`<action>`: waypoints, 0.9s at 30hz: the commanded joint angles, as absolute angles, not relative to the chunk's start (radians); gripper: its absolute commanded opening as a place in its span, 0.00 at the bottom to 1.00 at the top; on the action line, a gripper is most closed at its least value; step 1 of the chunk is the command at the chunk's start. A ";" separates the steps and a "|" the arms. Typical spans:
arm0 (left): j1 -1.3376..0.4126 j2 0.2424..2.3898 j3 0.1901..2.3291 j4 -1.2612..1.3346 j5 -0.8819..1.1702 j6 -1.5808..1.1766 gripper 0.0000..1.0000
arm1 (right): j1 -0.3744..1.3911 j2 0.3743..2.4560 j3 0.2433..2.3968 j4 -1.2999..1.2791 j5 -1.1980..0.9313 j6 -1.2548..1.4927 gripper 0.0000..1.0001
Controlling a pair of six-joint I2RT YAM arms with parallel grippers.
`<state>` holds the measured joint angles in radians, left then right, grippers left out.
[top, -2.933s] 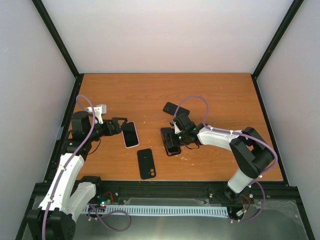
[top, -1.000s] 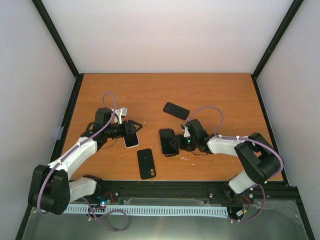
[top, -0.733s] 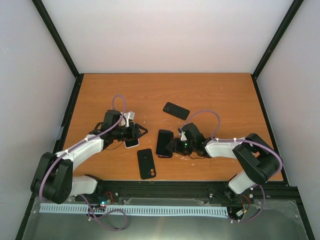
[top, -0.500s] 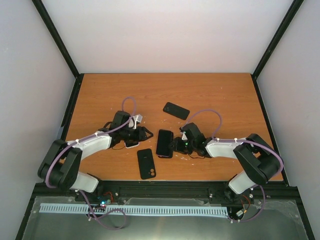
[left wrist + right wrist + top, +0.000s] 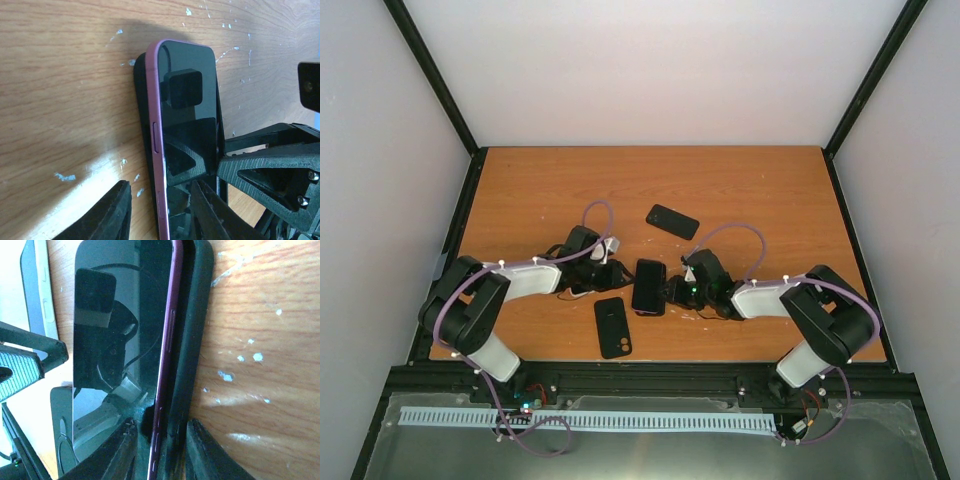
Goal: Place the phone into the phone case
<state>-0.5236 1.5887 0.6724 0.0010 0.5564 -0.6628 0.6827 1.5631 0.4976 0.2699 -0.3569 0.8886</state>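
Phone [image 5: 648,287] face up, hemmed in from both sides.
The purple-rimmed phone lies face up on the black phone case [image 5: 195,315] on the table [image 5: 620,190]. The left pincer [image 5: 160,200] straddles it narrowly, one finger clear; the right pincer [image 5: 160,427] brackets phone and case closely, though actual contact cannot be told.

**Left arm** [image 5: 535,278] and **right arm** [image 5: 765,297]: white link shells are joined by black cylindrical joints, and a purple cable [image 5: 599,204] is looped along each. A green light [image 5: 692,291] is lit at the right wrist.

**Left pincer** [image 5: 160,215] and **right pincer** [image 5: 160,447]: the fingers [image 5: 107,215] are moulded in matte black. The right pincer is braced by a triangular black frame [image 5: 270,172] fastened with silver screws [image 5: 300,200].
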 commanded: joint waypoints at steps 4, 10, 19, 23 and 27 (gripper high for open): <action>-0.562 1.615 0.692 0.043 0.559 -0.686 0.33 | 0.683 1.594 0.468 0.344 -0.372 0.915 0.25; -0.564 1.625 0.683 0.048 0.559 -0.699 0.29 | 0.683 1.596 0.460 0.353 -0.380 0.917 0.23; -0.585 1.634 0.692 0.072 0.595 -0.728 0.26 | 0.683 1.598 0.440 0.382 -0.386 0.936 0.22; -0.593 1.649 0.688 0.083 0.594 -0.739 0.26 | 0.683 1.600 0.439 0.387 -0.390 0.939 0.22; -0.607 1.657 0.690 0.104 0.605 -0.754 0.25 | 0.683 1.600 0.437 0.390 -0.391 0.942 0.22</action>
